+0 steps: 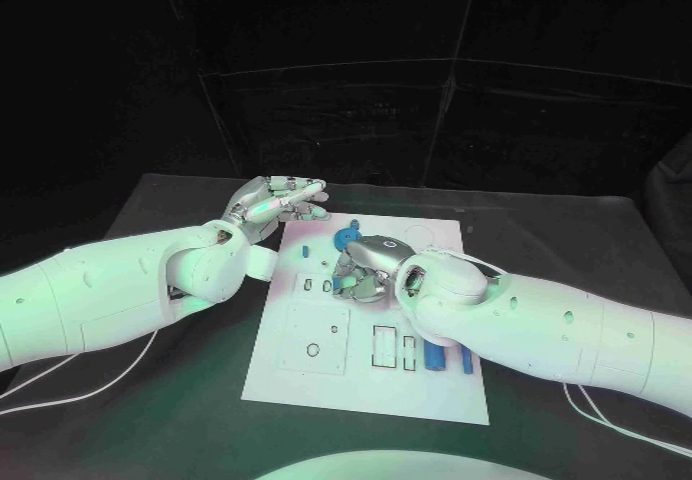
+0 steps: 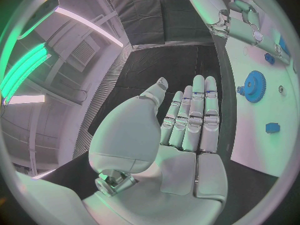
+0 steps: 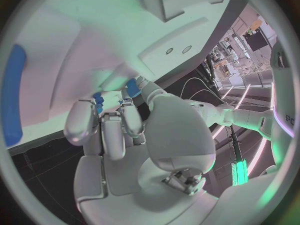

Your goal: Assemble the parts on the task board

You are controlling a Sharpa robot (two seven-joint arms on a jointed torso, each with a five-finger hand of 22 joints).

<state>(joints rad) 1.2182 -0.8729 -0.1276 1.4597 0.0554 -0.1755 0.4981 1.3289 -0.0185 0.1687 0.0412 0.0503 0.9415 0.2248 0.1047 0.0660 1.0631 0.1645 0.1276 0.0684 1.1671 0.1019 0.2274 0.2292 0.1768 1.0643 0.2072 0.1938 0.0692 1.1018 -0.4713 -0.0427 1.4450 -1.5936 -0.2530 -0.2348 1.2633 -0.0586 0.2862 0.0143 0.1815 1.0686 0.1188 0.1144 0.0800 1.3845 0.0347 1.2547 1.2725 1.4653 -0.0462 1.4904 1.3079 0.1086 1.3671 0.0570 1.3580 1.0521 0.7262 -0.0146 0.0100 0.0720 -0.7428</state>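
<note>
board: white task board point(image 1: 361, 385) lies mid tabletop point(image 1: 159, 420), long side running away from the robot; bare dark tabletop all round its edges
open room: near end of the board free; far end crowded by both hands
parts: blue gear point(image 1: 348, 238) at far end of the board, just beside the right hand; two blue bars point(image 1: 437, 357) upright in the picture near the board's right edge, close under the right arm
surface: black cloth tabletop, dark curtain walls behind
left robot hand point(image 1: 274, 205): at the board's far-left corner, palm flat, fingers straight and together, holds nothing
right robot hand point(image 1: 364, 270): over board middle, fingers curled well above the board; whether it grips a part, cannot tell
</note>
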